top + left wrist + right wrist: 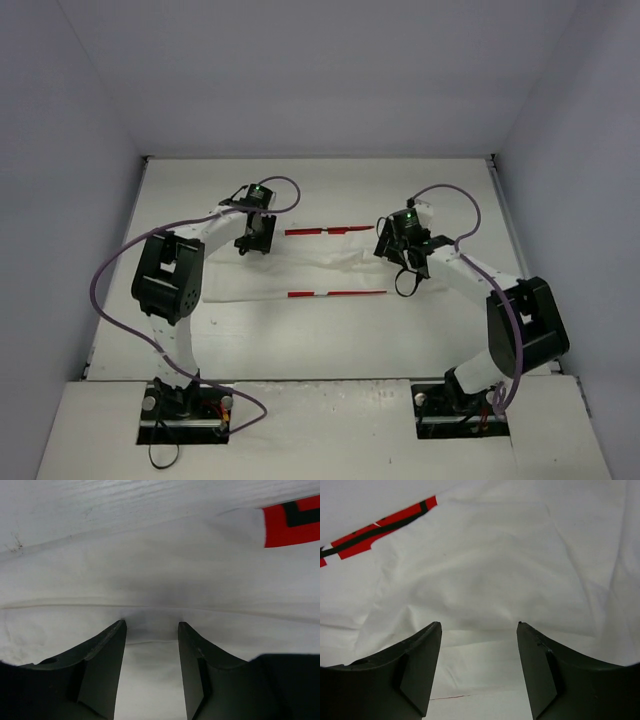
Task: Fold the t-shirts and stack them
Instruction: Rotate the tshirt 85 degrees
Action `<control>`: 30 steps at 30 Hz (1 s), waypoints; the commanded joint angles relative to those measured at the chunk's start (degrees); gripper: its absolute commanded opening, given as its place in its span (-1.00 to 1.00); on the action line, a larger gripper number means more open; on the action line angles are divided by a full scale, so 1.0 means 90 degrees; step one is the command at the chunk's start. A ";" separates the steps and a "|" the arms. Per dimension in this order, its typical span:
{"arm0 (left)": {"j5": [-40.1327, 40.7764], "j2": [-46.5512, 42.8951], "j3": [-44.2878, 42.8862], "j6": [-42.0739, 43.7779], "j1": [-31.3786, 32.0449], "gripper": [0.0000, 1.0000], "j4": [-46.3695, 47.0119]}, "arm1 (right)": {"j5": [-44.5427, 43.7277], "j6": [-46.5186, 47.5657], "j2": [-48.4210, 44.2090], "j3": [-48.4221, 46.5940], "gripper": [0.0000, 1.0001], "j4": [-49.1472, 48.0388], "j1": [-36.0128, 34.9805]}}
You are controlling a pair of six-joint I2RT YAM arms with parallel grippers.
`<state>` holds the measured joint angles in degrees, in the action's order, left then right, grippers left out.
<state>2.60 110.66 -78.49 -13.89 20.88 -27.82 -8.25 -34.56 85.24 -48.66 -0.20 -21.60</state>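
Note:
The white t-shirt [330,265] lies on the table as a flat band, with thin red strips of its print along the far edge [328,231] and the near edge [336,294]. My left gripper [252,247] is down at the shirt's far left part. In the left wrist view it [151,625] is open, with white cloth [150,570] under and between the jaws and a red patch [292,522] at the upper right. My right gripper [392,255] is a little above the shirt's right part. In the right wrist view it [479,624] is wide open over creased cloth [485,570], with red print [375,532] at the upper left.
The white table [300,340] is closed in by grey walls on three sides. Both arm bases [185,405] stand at the near edge. Purple cables loop beside each arm [100,290].

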 commanded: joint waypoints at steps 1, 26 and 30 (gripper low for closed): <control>0.0000 -0.0225 -0.0054 0.0000 0.0016 -0.16 0.0073 | -0.0728 -0.1285 0.0371 -0.0099 0.28 -0.0086 -0.0078; -0.1656 -0.2478 0.0995 -0.1697 0.1235 -0.10 0.0197 | 0.0609 0.3689 0.4936 -0.7189 0.47 0.0471 0.0301; -0.1021 -0.2793 0.0617 -0.1473 0.1225 -0.07 -0.0366 | 0.0546 0.4084 0.3838 -0.6740 0.53 0.0461 0.0300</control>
<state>-11.98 91.12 -67.61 -27.99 32.88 -27.03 -3.86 -4.87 133.02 -109.55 4.54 -18.79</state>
